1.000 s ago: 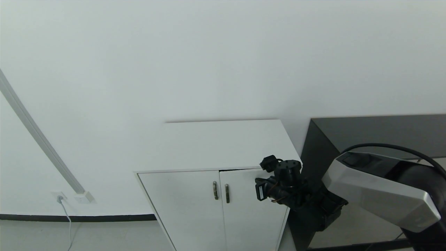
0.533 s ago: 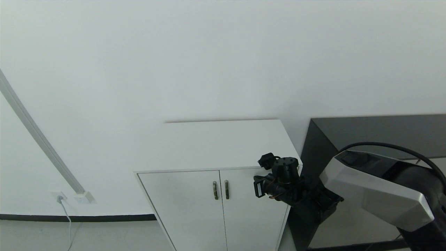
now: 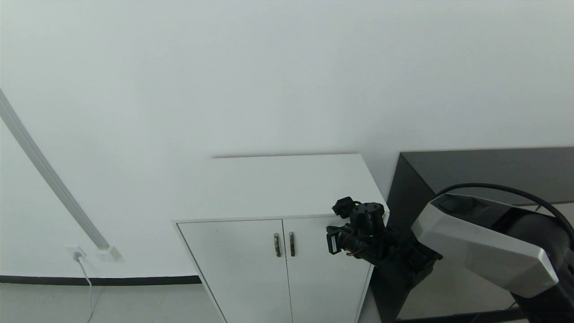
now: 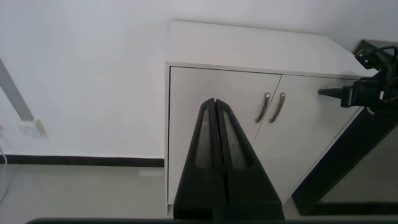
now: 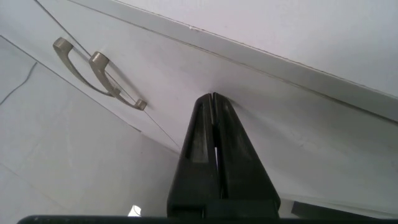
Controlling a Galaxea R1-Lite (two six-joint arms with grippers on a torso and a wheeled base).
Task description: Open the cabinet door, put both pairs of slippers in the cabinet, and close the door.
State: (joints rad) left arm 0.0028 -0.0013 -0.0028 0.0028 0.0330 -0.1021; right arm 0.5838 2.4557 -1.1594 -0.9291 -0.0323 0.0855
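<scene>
Cabinet [image 3: 287, 188] smooth white board, faint sheen; 2 handles [image 3: 277, 245] brushed metal; right gripper [image 5: 214, 98] matt black plastic; dark unit [image 3: 484, 166] at right semi-gloss.

The cabinet [image 3: 287, 186] is cut off below.

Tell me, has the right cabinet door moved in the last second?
Yes. The right door swung shut against the cabinet top; its handle now sits level with the left handle.

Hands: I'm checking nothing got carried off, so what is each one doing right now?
Left hand: closed, holding nothing.
Right hand: closed, holding nothing, its tip at the cabinet door.
</scene>
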